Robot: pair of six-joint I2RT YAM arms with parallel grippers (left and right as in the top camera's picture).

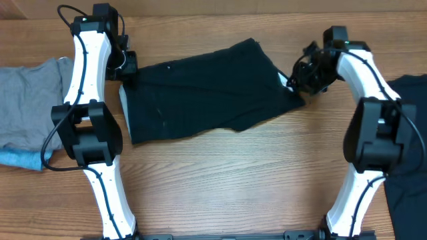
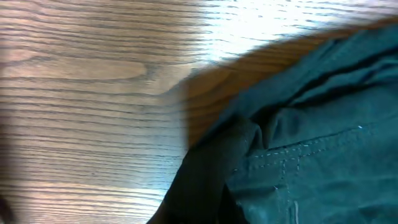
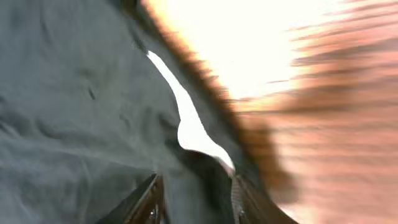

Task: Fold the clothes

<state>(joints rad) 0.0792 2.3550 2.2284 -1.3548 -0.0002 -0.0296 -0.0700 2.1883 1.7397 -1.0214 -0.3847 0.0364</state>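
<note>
A black garment (image 1: 200,97) lies partly folded across the middle of the table. My left gripper (image 1: 128,67) sits at its far left corner. In the left wrist view the stitched hem of the garment (image 2: 323,155) bunches up toward the lower edge, and the jaws are shut on the cloth, with the fingers themselves hidden. My right gripper (image 1: 297,79) is at the garment's right edge. In the right wrist view its fingers (image 3: 152,202) stand apart with a fold of black cloth (image 3: 74,124) between them, just below the white label (image 3: 193,127). That view is blurred.
A grey garment (image 1: 27,100) lies at the left edge with a light-blue one (image 1: 17,159) below it. Another black garment (image 1: 407,147) lies at the far right. Bare wooden table (image 1: 233,180) stretches in front of the folded garment.
</note>
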